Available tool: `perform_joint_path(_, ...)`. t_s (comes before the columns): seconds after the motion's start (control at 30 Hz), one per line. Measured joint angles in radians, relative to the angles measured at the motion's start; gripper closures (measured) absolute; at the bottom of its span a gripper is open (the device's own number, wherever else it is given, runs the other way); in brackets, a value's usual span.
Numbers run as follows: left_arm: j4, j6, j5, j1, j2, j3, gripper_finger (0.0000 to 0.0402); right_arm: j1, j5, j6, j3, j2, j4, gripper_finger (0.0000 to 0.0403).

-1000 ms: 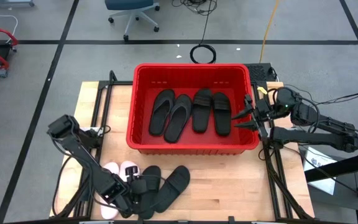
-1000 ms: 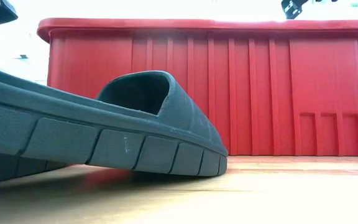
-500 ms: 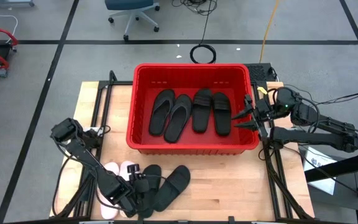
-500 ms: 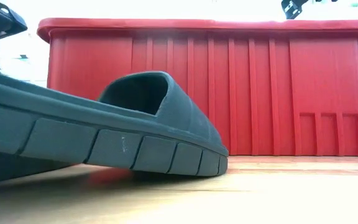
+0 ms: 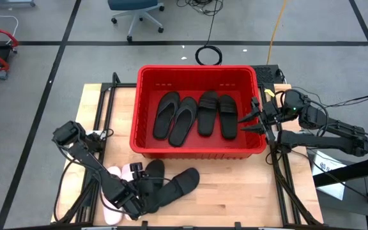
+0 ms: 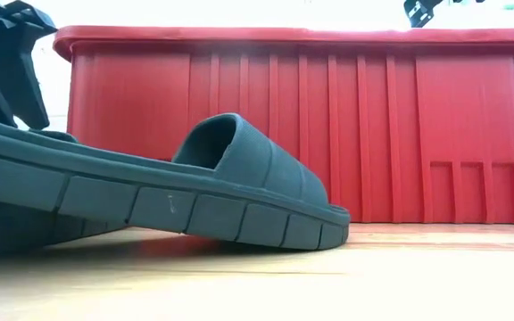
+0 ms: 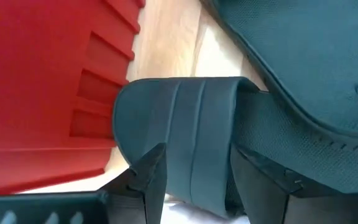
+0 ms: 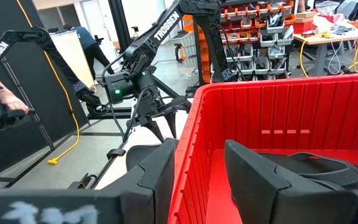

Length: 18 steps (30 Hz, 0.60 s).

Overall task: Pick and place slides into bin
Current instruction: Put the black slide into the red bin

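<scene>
The red bin stands mid-table with two black pairs in it. Two black wide-strap slides and a pale pink pair lie on the table in front of it. My left gripper is low at the near left, part open at the left black slide. The other black slide lies tilted, toe on the table and heel raised. My right gripper is open, with its fingers reaching over the bin's right wall. My left gripper has the left black slide's wide strap between its two fingers, which lie across the band. The fingers come in low from the table's near left, pointing down and toward the table's right. Whether the slide is clear of the table does not show.
The bin's tall ribbed front wall stands just behind the loose slides. Bare wood lies at the table's near right. Arm frames and cables run along both table sides, and an office chair stands on the floor beyond.
My left gripper has moved a little toward the bin, taking the left black slide with it. The right black slide has turned and slid toward the right edge, and lies flatter now.
</scene>
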Motion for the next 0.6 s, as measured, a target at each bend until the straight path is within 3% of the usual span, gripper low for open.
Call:
perform_joint_path(0.43,0.020,0.041,0.061,0.039,0.020,0.000,0.0229,0.000,-0.001,0.000,0.000,0.000,0.000,0.0273)
perform_joint_path(0.6,0.029,0.061,0.080,0.039,0.049,-0.001,0.0229,0.000,-0.070,0.001,0.000,0.000,0.000,0.0273)
